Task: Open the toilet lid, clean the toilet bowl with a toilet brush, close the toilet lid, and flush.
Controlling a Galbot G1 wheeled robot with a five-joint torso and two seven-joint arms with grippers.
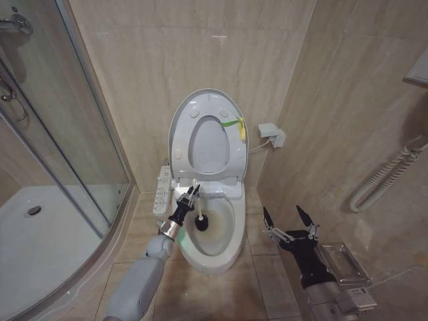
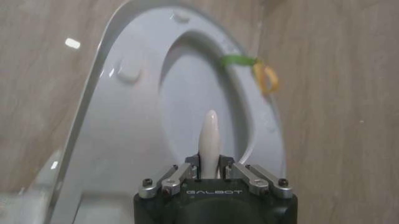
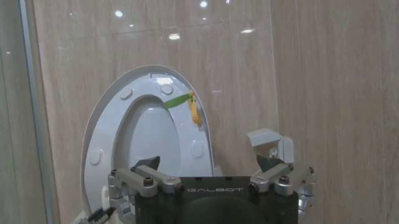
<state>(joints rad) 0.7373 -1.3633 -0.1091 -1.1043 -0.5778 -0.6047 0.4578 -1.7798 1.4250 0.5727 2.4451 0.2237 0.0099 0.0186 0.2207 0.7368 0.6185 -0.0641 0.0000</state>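
Toilet lid (image 1: 179, 127) up against wall (opening done). Left gripper (image 1: 186, 199) clamped on toilet brush (image 1: 198, 215) handle, bristle head inside toilet bowl (image 1: 231, 251) near rear rim: scrubbing underway. Right gripper (image 1: 289, 219) beside bowl, jaws apart. Closing, flushing left.

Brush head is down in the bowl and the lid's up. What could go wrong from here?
1. The left hand grips the toilet brush near its thin handle's top end, so scrubbing pressure could twist it in the grip.
2. The toilet lid and seat stand upright just behind that hand; a backward stroke might knock them.
3. Lifting the wet head could drip onto the toilet bowl rim.
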